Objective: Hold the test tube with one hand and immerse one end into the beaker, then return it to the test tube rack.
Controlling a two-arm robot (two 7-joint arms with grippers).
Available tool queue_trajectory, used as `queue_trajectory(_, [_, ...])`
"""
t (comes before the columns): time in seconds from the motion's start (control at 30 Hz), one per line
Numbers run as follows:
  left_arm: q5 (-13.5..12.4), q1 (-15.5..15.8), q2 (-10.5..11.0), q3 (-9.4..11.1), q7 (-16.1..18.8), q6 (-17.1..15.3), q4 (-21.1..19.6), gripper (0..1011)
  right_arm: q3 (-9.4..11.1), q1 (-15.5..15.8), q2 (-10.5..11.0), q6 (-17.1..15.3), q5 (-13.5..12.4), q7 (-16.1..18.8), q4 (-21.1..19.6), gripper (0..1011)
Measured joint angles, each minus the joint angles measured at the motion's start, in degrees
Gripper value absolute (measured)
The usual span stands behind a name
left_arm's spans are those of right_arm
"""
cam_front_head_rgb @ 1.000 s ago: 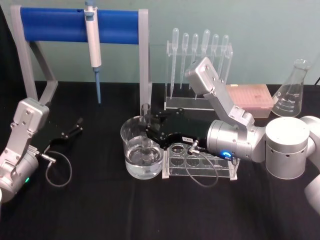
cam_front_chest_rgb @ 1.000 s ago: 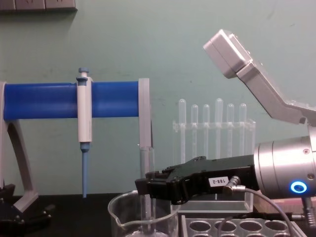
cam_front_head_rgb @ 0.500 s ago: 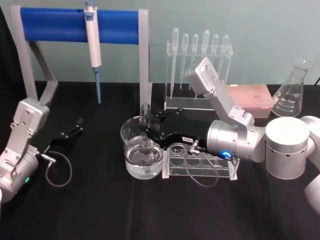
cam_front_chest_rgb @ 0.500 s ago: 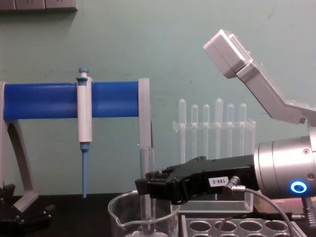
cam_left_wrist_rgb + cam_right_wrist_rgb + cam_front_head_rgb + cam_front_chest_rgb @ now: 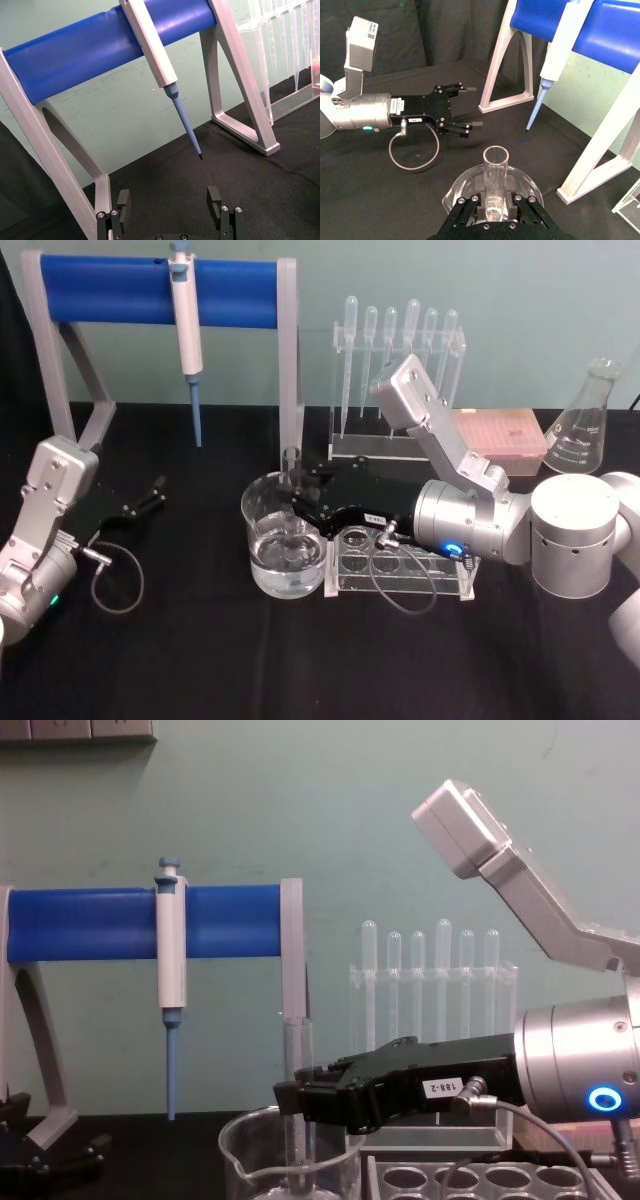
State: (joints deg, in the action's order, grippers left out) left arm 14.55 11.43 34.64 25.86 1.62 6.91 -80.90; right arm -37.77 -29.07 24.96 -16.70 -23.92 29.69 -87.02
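Right gripper (image 5: 296,502) is clamped on the test tube (image 5: 291,466), fingers pinching it around mid-length. The tube stands upright with its long axis vertical. Its open rim is above the beaker (image 5: 256,540) and its rounded end is down inside, in the water. From the chest view the tube (image 5: 297,1052) runs straight up out of the beaker (image 5: 240,1160), and the gripper (image 5: 290,1101) reaches in level over the rim from the robot's right. Wrist view agrees: the tube (image 5: 495,170) is centred between the right gripper's (image 5: 495,204) fingers, so it sits right in the hand with no gap.

The dip looks done or nearly done, and the return looks next. The test tube rack (image 5: 400,578) sits just beside the beaker on the robot's right, touching or almost. The move would probably be a lift along the tube's axis until the bottom clears the rim, then a short shift right over the rack hole nearest the beaker. The risk is clipping the rim if it goes sideways too early.

Left gripper (image 5: 150,496) is parked well away from the beaker on the robot's left, fingers spread and empty. The right arm is the nearer one.
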Motion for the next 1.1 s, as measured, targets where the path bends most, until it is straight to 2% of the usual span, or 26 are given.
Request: queue_trajectory(1.1, [0.00, 0.00, 0.00, 0.00, 0.00, 0.00, 0.00, 1000, 0.00, 0.00, 0.00, 0.00, 0.00, 0.00, 0.00, 222])
